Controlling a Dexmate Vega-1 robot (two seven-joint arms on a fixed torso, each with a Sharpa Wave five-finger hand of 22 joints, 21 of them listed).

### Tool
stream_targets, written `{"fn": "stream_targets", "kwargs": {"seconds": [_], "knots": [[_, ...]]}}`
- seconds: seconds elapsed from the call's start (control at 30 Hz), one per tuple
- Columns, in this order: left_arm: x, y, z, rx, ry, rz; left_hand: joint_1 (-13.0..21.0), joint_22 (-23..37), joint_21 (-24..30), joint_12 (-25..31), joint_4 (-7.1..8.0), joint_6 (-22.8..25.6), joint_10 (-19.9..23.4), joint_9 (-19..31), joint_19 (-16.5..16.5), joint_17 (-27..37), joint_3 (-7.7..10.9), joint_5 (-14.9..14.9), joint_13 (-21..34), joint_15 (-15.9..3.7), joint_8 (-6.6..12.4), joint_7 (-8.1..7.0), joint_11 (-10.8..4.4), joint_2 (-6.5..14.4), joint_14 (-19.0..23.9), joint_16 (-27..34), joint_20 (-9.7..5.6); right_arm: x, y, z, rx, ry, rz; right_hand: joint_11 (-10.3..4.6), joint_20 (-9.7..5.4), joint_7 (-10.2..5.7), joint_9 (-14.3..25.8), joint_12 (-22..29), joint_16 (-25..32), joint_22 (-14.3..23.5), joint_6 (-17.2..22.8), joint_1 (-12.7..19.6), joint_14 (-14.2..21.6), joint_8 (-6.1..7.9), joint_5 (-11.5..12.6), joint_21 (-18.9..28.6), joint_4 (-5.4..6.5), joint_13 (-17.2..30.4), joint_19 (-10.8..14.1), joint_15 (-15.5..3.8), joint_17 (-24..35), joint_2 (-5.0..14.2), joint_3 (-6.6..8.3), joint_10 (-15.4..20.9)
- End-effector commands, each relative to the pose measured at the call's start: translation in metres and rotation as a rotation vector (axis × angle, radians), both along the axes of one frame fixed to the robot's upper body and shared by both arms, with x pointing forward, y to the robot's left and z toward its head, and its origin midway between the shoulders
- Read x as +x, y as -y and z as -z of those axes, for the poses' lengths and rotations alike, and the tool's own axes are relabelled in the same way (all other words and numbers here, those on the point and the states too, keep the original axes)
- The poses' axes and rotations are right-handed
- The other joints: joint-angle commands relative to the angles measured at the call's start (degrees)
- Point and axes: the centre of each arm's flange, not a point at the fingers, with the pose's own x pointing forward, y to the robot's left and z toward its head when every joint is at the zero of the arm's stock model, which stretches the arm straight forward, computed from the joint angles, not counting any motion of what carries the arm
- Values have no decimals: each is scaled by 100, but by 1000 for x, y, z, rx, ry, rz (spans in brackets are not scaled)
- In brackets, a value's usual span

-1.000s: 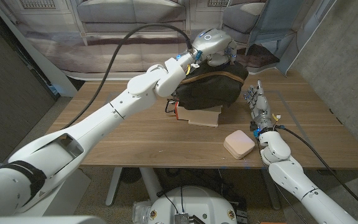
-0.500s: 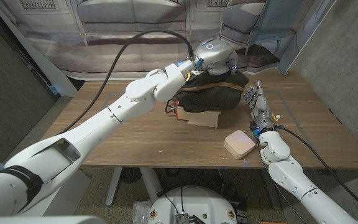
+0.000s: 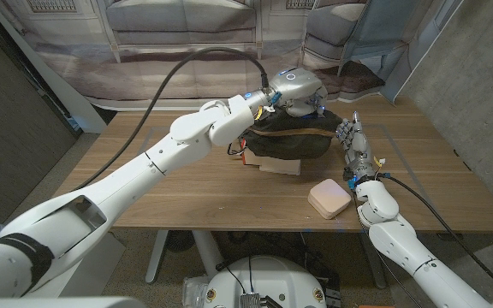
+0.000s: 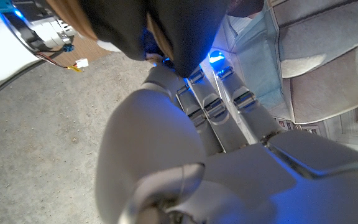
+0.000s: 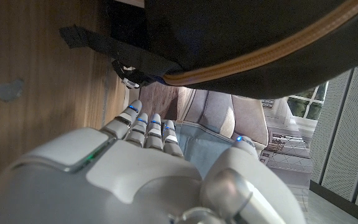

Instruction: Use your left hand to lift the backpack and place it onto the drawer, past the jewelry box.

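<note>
The dark backpack [image 3: 288,137] with tan trim sits on the small wooden drawer [image 3: 281,165] at the table's far middle. My left hand [image 3: 298,85] is on top of it and grips its upper part; in the left wrist view the fingers [image 4: 219,102] reach into the dark fabric [image 4: 166,25]. The pale pink jewelry box [image 3: 329,198] lies nearer to me, right of the drawer. My right hand [image 3: 354,150] is held edge-on in the air just right of the backpack, fingers straight, holding nothing. The right wrist view shows the backpack [image 5: 260,37] and a loose strap [image 5: 101,42] beyond that hand [image 5: 135,168].
The wooden table [image 3: 195,184] has bare room on its left half and along the front. A small red-and-black piece [image 3: 238,149] lies against the drawer's left side. Chairs [image 3: 178,21] stand behind the table, and a grey wall [image 3: 486,77] is at the right.
My left hand has come down and slightly right with the backpack, which has sunk lower onto the drawer and flattened. The right hand and the jewelry box have stayed still.
</note>
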Motion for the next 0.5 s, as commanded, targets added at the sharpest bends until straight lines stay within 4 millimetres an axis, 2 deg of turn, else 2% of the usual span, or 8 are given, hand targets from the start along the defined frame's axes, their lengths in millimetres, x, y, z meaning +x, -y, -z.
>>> {"fn": "stream_targets", "kwargs": {"seconds": [0.03,0.5], "knots": [[0,7,24,91,-51,3,37,33,-26,45,768,29,72,18,-18,5,800,29,27,3,23,11,-70,54,24,-20,3,2,-1,1,1,-12,-2,9,-5,14,21,8,9,19,27,28,24,13,14,-8,-9,33,44,42,22,44,-42,30],[-2,3,36,107,-81,3,36,35,-52,42,770,16,75,31,-25,6,802,29,26,5,26,19,-73,60,8,-18,12,4,-2,-1,-6,-14,-7,13,-3,16,21,7,10,20,30,33,30,11,14,-8,-11,33,47,32,22,50,-46,34]]}}
